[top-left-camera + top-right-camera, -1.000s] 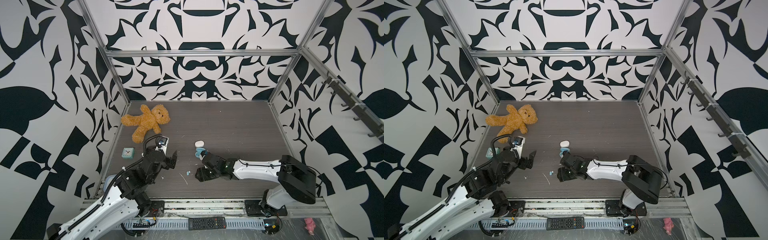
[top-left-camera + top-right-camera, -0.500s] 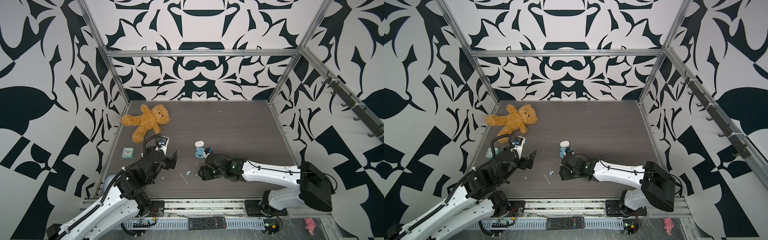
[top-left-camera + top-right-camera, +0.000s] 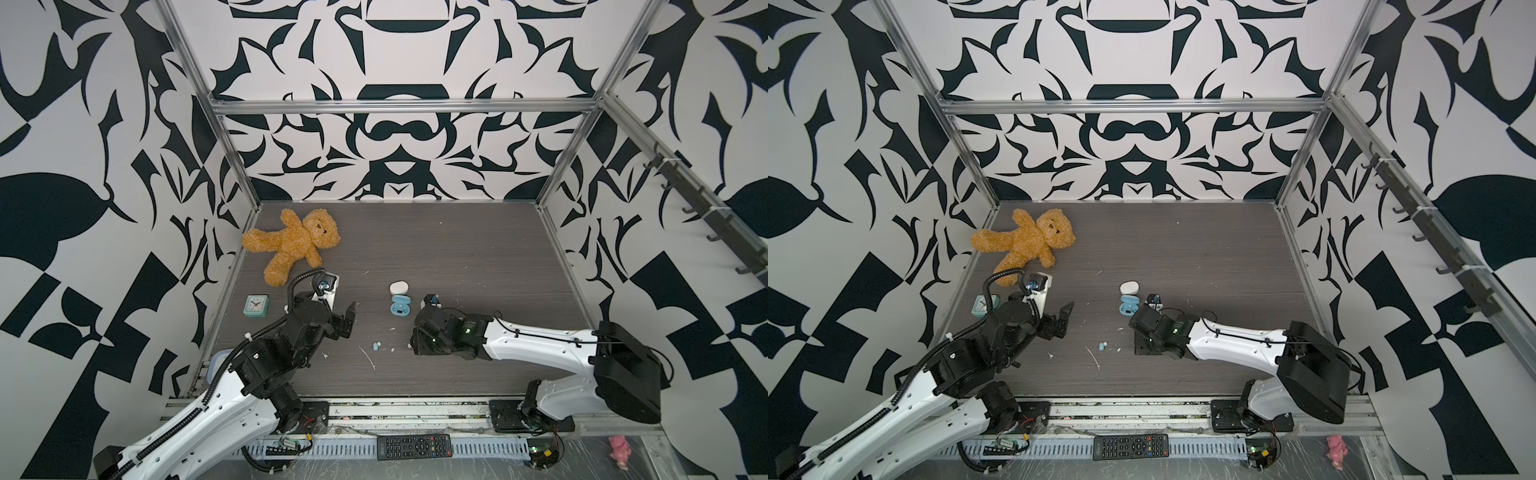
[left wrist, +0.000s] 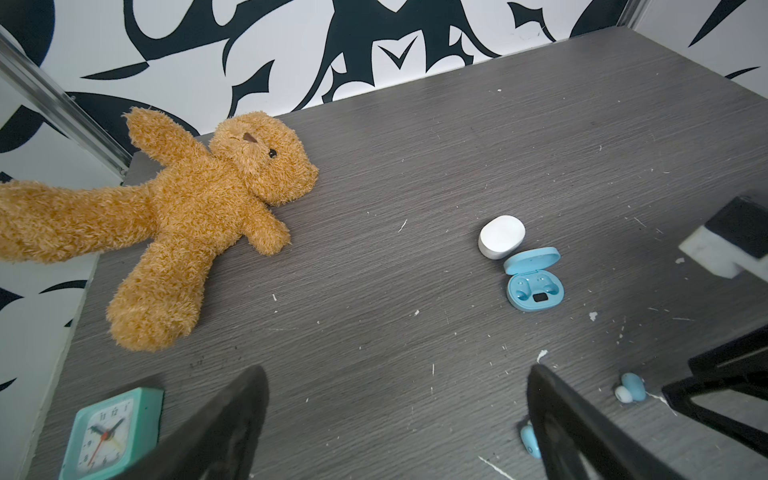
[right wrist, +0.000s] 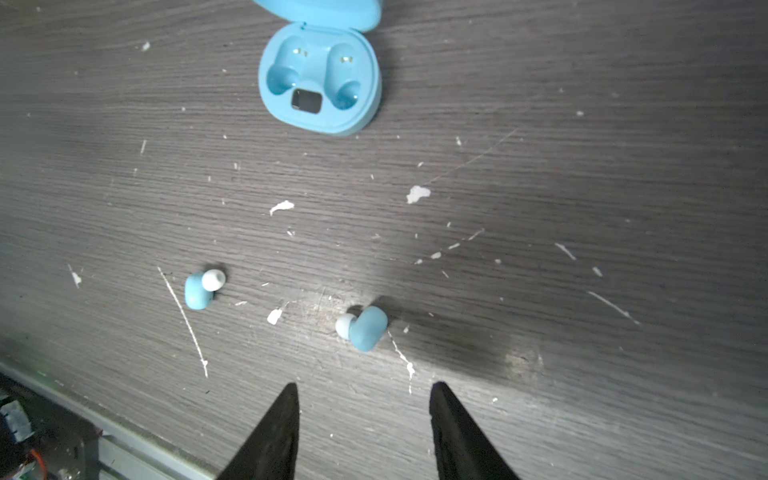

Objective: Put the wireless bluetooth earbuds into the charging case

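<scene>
Two light blue earbuds [image 5: 365, 330] lie loose: one just ahead of the right gripper [image 5: 365, 384], fingers half apart, holding nothing; the other earbud [image 5: 197, 291] off to its side, partly hidden behind a finger [image 4: 561, 415] of the wide-spread, empty left gripper [image 4: 397, 370]. Blue charging case [image 5: 319, 120] sits beyond both, sockets bare, lid cut off; white case [image 4: 501, 237] closed.

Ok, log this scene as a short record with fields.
target: light blue oval plastic charging case, lid open, both sockets empty
loose items: two light blue bean-like plastic earbuds, on the grey wood-grain table
right gripper: open, empty, one earbud just ahead of its tips
left gripper: open, empty
spare: white oval plastic case, closed
</scene>
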